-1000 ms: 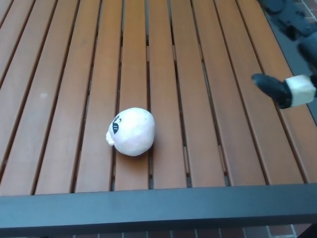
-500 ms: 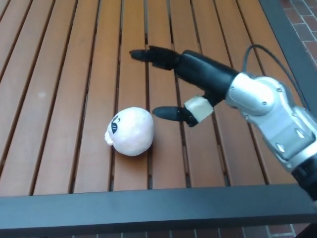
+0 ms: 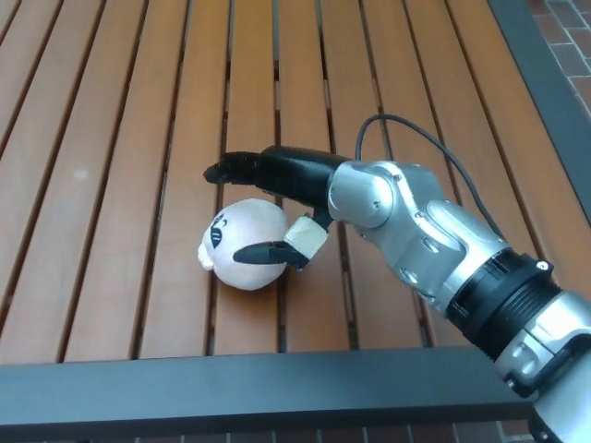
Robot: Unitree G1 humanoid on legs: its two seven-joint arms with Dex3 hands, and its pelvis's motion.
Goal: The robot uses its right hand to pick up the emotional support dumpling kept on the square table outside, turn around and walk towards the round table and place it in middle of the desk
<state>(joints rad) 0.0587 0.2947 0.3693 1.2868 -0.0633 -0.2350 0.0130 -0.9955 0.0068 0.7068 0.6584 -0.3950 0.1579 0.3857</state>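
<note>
The dumpling [image 3: 236, 238] is a white, round plush with a small black face, lying on the wooden slat table [image 3: 120, 185] near its front edge. My right hand [image 3: 277, 208] reaches over it from the right. The black fingers [image 3: 249, 168] stretch past the dumpling's far side and the thumb [image 3: 263, 251] lies across its near side. The fingers are spread around the plush without clamping it. My left hand does not show.
A dark metal frame [image 3: 277, 397] borders the table at the front and runs up the right side [image 3: 545, 74]. Brick paving [image 3: 572, 37] shows beyond the right edge. A black cable [image 3: 406, 125] loops above my right wrist.
My right hand has swung in from the right edge and dropped over the dumpling, its fingers now bracketing it. The dumpling has stayed in place.
</note>
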